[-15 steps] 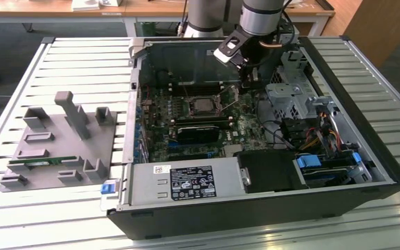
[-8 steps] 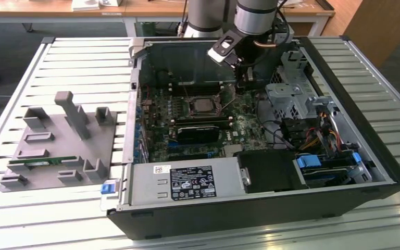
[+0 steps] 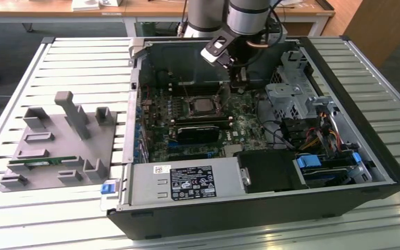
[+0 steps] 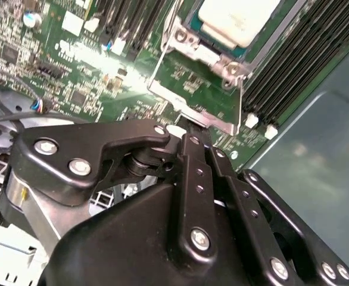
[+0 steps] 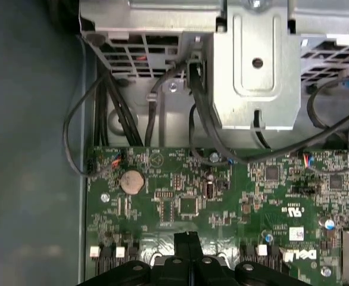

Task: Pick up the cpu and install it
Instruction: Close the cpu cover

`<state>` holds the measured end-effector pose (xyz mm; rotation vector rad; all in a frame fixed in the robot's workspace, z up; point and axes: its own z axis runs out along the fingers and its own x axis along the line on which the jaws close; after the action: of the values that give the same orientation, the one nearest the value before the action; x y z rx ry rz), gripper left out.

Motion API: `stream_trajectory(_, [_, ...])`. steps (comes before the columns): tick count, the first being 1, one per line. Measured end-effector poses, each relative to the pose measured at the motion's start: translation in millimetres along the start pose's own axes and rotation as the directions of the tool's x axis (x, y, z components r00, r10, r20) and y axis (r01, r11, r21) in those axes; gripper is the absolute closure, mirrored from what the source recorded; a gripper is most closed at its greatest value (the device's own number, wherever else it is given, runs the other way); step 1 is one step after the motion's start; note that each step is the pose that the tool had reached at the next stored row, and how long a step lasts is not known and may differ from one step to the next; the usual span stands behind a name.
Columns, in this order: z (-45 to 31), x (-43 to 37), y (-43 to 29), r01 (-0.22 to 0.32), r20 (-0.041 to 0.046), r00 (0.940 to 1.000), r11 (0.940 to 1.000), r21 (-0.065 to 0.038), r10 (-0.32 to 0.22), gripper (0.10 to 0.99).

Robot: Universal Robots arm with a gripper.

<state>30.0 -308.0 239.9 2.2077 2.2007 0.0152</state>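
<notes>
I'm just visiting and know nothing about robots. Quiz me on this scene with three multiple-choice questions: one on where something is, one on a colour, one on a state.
1. Where is the cpu?
A. On the floor
B. In the socket on the motherboard
C. In a person's hand

2. What colour is the motherboard?
A. Green
B. Red
C. White

3. How is the computer case?
A. Closed on all sides
B. Standing upright
C. Lying flat with its side open

Answers:
1. B: its silver top sits inside the socket's metal frame.
2. A: the board is green in both wrist views.
3. C: the exterior view looks down at a slant onto the parts inside.
</notes>
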Motion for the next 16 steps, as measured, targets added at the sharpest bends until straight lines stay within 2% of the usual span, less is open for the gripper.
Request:
stream_trajectory(5, [0.1,0.0,-8.7,0.000,-0.0002,1.0000,1.0000,0.000,0.000,0.980])
stream_trajectory(16, [2.2,0.1,-20.1,0.000,-0.0001,1.0000,1.0000,0.000,0.000,0.980])
